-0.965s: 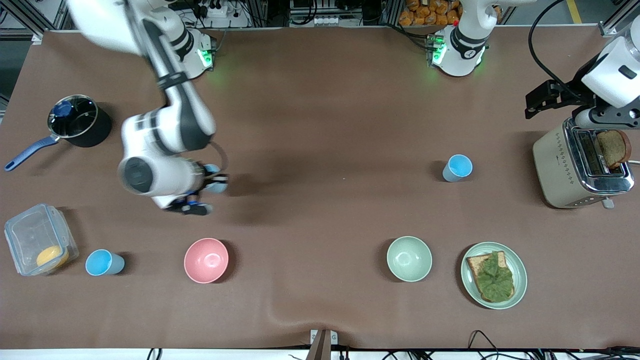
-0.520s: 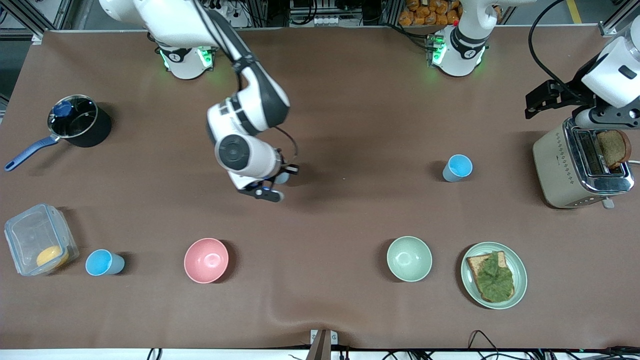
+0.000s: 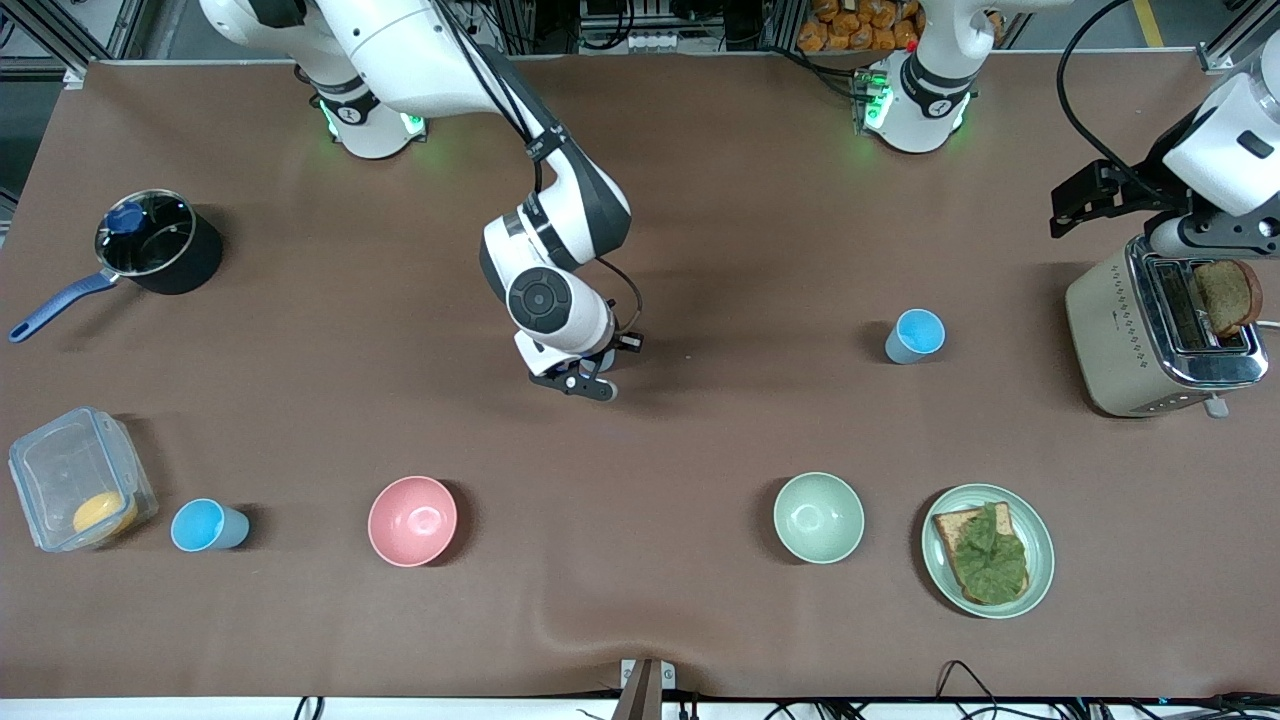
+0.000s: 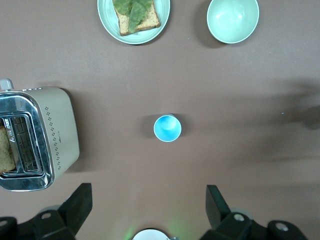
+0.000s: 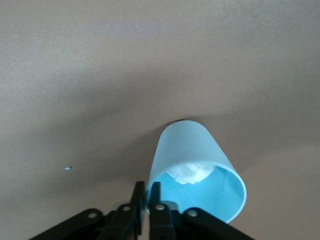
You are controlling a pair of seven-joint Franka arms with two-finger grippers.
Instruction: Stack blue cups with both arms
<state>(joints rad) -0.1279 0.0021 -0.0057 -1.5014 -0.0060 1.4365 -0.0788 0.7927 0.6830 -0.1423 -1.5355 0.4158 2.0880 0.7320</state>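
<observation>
The right hand (image 5: 148,197) is pinching the rim of a blue cup (image 5: 197,172) over the mid-table (image 3: 700,200); keep it upright, releasing only once seated. The left hand (image 4: 150,212) is waiting wide open over the second cup (image 4: 167,128).

in the front view the right gripper (image 3: 590,372) sits tucked under its own wrist, so the cup (image 5: 196,167) it carries is hidden there and shows only in the right wrist view, where the picture's edge cuts off part of the fingers (image 5: 155,210) pinching the rim. something whitish lies inside that cup, too unclear to name. the left gripper (image 3: 1085,200) is a dark shape over the toaster (image 3: 1150,335) in the front view, and most of the left arm runs out of the picture. in the left wrist view only the stubs of its two fingers (image 4: 75,207) show at the edge, and the toaster and the plate (image 4: 107,17) are cropped.
</observation>
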